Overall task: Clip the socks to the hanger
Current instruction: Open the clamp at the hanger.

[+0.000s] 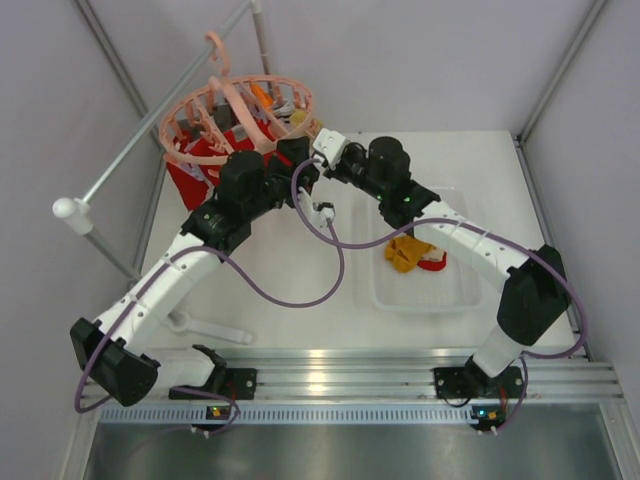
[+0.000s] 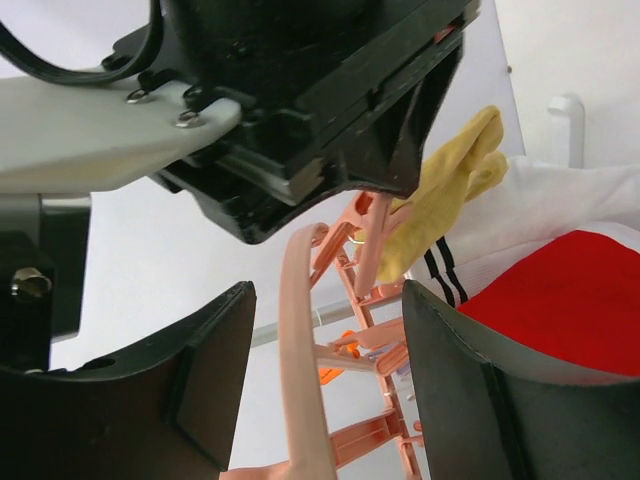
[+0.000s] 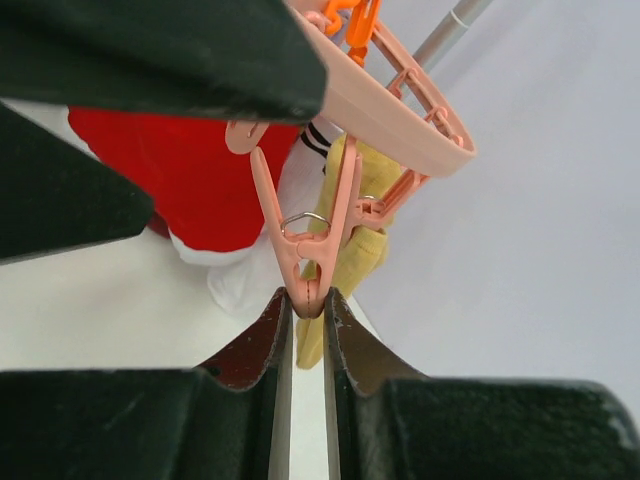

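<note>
Tray (image 1: 428,292) of clear plastic on the right half of the white table (image 1: 300,320), holding a small heap of socks (image 1: 410,255) (mustard-yellow on the left, red with a pale edge on the right). The right forearm crosses above the tray's far end and hides part of it.

The salmon-pink hanger (image 1: 240,115) hangs at the far left corner beside the slanting grey rail (image 1: 150,135). A red sock (image 1: 192,175) dangles beneath its hoops. Both arms reach to the hanger's near-right rim, and their black wrists cover that stretch of hoop from overhead.

In the right wrist view, the right gripper (image 3: 308,300) is clenched on the pointed end of one peg (image 3: 300,240), with its fingers almost together. A hanging yellow sock (image 3: 350,255) lies just behind the peg; whether the peg bites it cannot be told.

In the left wrist view, the left gripper (image 2: 328,300) is released, fingers wide apart. A thin strip of the hoop passes between them, seemingly touching neither. The right arm's black body fills the top of that view and cuts off the hanger's upper part.

Pale walls close in on both sides and at the back. Open tabletop lies between the two arms, crossed by looping purple cables (image 1: 335,270), with a white object (image 1: 210,330) near the left arm.
</note>
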{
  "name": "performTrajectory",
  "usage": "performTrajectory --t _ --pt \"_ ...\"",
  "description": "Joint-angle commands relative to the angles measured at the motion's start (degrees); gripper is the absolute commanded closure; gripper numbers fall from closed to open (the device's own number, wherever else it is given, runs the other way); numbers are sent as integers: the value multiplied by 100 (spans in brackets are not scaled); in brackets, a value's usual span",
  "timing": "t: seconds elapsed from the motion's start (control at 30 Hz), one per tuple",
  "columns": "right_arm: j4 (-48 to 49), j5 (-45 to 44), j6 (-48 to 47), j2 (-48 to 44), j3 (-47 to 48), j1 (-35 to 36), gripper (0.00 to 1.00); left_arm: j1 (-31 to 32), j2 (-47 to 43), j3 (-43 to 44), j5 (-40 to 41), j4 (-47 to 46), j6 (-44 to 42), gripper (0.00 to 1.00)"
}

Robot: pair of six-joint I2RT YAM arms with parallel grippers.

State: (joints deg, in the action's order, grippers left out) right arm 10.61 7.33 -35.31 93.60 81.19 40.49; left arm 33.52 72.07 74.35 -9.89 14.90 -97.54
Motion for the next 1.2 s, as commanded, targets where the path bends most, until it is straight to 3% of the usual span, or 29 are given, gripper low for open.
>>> performTrajectory --t 0.0,0.2,0.53,0.87,0.93,0.97,1.0,1.03,1.17 --pt "740 -171 -274 -413 -155 99 100 -64 87 -87 163 -663 -116 34" --pt "881 -22 -284 -474 -297 108 100 -223 237 -157 -30 -786 -310 36" --pt "644 295 -117 -466 -156 99 100 -381 430 -149 -31 -909 -433 49" --pt "407 813 -64 -553 -173 100 100 -399 623 -78 40 -1067 -450 72" --pt "346 892 -37 -545 -121 91 100 -407 641 -96 40 -1094 -459 83" --pt "267 901 -11 -527 -95 91 97 -416 641 -96 31 -1103 -451 89" --pt "222 910 50 -501 -60 65 85 -416 633 -113 22 -1129 -450 94" --pt "161 1015 242 -483 45 21 82 -434 624 -157 14 -1164 -424 100" --pt "-155 1454 893 -352 266 -522 65 -478 580 -289 -109 -1349 -380 100"
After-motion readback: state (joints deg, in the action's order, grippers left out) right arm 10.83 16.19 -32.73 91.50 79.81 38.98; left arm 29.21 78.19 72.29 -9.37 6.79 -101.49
